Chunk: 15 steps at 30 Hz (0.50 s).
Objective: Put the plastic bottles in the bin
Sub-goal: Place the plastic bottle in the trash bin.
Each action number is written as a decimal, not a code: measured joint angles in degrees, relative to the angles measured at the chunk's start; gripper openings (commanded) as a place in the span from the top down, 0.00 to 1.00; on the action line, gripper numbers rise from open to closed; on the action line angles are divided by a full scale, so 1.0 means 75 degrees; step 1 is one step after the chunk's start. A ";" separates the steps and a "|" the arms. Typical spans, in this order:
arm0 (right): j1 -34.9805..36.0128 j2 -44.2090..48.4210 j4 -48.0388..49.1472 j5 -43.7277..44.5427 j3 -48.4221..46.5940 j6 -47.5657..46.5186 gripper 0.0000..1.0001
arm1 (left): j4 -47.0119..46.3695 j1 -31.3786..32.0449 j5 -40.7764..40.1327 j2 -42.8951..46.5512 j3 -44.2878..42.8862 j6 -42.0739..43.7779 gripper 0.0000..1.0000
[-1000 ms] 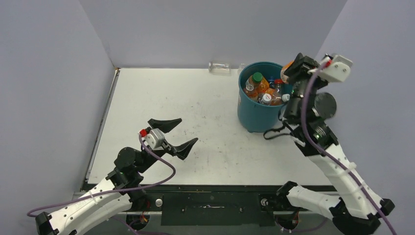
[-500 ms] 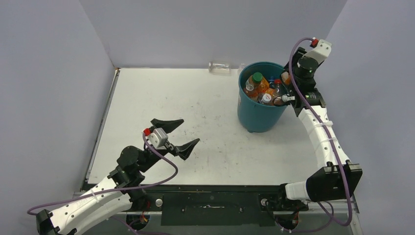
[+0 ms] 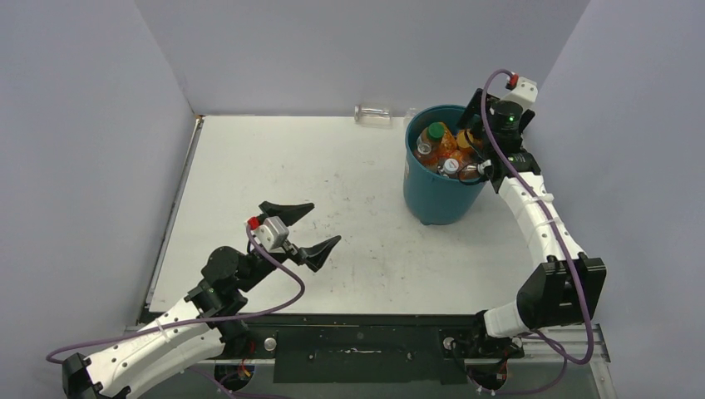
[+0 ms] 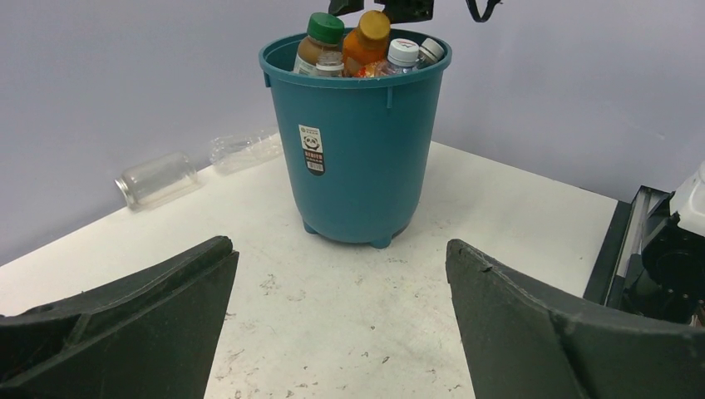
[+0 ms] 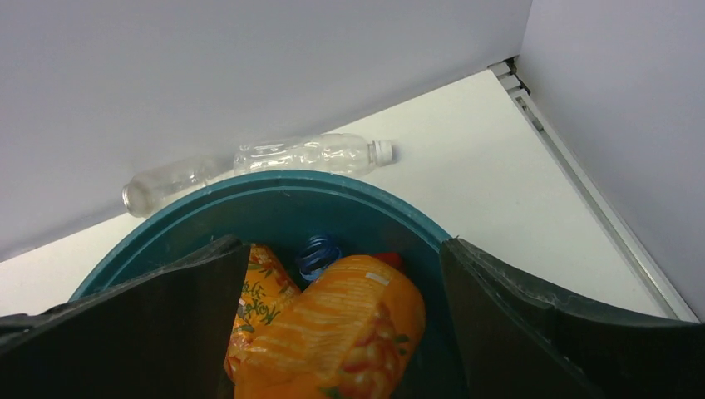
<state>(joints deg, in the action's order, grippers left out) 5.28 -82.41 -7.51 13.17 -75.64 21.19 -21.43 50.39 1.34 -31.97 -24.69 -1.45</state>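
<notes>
- My right arm (image 3: 532, 208) has swung in from the bin's outer side since a second ago, and my right jaws now hang over the far right rim of the bin (image 3: 441, 195).
- These jaws are wide apart and grip nothing; the printed orange bag (image 5: 332, 332) lies below, between them, inside the bin.
- A green-capped bottle (image 4: 320, 33) stands out of the full bin.
- My left jaws are also spread wide, empty, high over the surface (image 3: 332, 166), well apart from the bin.
- A capped clear bottle (image 5: 308, 155) and an open-mouthed clear bottle (image 5: 162, 184) lie on the surface behind the bin, along the back wall (image 3: 332, 50).
</notes>
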 measured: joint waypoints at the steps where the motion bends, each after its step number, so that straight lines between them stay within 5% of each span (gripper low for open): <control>1: 0.0000 0.0003 -0.0096 -0.0017 -0.0038 0.0050 0.07 | 0.0000 0.0006 0.0003 -0.0015 0.0000 -0.0003 0.04; 7: -0.0315 0.0522 -0.0589 -0.0271 -0.0169 0.0688 0.00 | 0.0003 0.0020 0.0044 -0.0082 0.0000 -0.0012 0.04; 15: -0.2075 0.2238 -0.0061 -0.0968 0.1137 0.2707 0.05 | 0.0067 0.0195 0.0041 -0.0099 -0.0003 -0.0055 0.04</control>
<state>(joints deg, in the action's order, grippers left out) -10.28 -65.63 -7.97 5.91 -67.11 41.50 -20.93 51.86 1.65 -32.71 -24.71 -1.87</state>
